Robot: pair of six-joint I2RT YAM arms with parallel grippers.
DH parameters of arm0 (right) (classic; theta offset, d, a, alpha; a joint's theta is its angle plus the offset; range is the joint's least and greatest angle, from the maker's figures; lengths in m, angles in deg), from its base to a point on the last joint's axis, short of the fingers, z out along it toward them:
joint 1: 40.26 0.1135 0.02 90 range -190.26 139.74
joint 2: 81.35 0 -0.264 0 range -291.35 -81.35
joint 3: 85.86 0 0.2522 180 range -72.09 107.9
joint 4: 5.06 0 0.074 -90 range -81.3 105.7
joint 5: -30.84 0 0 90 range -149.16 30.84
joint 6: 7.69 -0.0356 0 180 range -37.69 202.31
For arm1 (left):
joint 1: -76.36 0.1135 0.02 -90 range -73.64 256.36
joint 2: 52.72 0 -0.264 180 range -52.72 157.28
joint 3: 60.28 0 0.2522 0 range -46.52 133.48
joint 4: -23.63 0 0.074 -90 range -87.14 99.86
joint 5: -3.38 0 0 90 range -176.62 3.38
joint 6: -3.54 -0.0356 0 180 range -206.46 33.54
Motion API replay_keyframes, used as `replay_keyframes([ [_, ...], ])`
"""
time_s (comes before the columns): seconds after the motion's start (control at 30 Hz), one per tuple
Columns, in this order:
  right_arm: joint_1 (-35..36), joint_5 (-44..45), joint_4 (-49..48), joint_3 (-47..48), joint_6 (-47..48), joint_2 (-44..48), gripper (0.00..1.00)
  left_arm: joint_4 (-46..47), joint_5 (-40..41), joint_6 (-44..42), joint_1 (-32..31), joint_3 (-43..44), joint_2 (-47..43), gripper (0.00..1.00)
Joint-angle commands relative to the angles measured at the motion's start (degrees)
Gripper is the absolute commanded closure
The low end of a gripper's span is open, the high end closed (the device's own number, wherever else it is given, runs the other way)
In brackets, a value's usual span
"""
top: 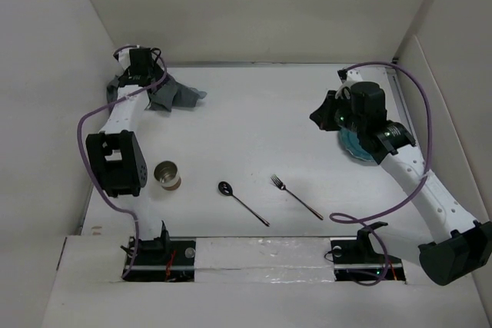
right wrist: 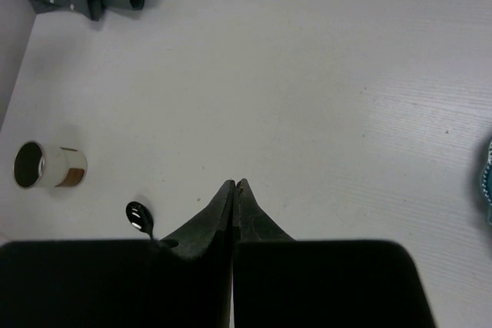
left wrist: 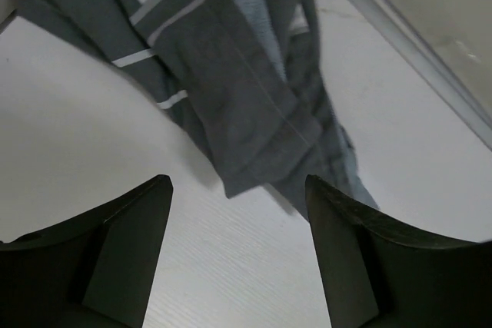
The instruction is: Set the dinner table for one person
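The dinner table [top: 261,128] is a wide matte-white surface. At its back left lies a crumpled dark grey placemat [top: 173,96] with white stripes. My left gripper [top: 137,73] hovers over it, open; in the left wrist view the placemat [left wrist: 231,74] lies just beyond the gripper [left wrist: 238,186], with bare table between the fingers [left wrist: 131,243]. My right gripper [top: 317,117] hangs at the right, shut and empty [right wrist: 234,183]. A teal plate [top: 355,147] lies partly hidden beneath the right arm. A metal cup [top: 167,175], a dark spoon [top: 242,202] and a dark fork [top: 296,196] lie near the front.
White walls enclose the table on the left, back and right. The right wrist view shows the cup [right wrist: 50,165] standing upright, the spoon's bowl [right wrist: 139,214] and the plate's teal edge [right wrist: 487,182]. Purple cables loop beside both arms.
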Motion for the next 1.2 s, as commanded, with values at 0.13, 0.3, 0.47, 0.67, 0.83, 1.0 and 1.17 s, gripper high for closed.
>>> replay_keyframes([
  [0.13,0.45,-0.91,-2.97,1.02,1.11,-0.97,1.00,-4.13,3.86,2.72,1.89,7.83,9.77,0.31],
  [0.3,2.29,-1.00,-2.79,2.86,1.11,-4.92,0.78,-2.12,1.57,-2.28,-0.83,10.91,15.84,0.26],
  [0.47,4.93,-0.30,-3.50,4.01,0.59,-8.00,0.70,-0.97,-1.06,-3.52,-1.54,12.15,19.79,0.30],
  [0.67,8.01,0.41,-3.76,6.03,0.59,-11.16,0.70,-0.97,-4.23,-6.15,-2.94,13.64,22.70,0.67],
  [0.83,9.07,0.85,-4.02,6.21,0.50,-11.87,0.70,-1.93,-5.54,-9.23,-7.42,16.44,22.79,1.00],
  [1.0,8.54,2.95,-4.29,5.42,0.76,-10.47,0.70,-2.82,-7.38,-14.67,-17.60,22.51,21.30,1.00],
  [1.17,6.52,3.31,-4.72,4.45,0.67,-9.85,0.70,-2.56,-11.08,-13.37,-20.44,24.38,14.56,1.00],
])
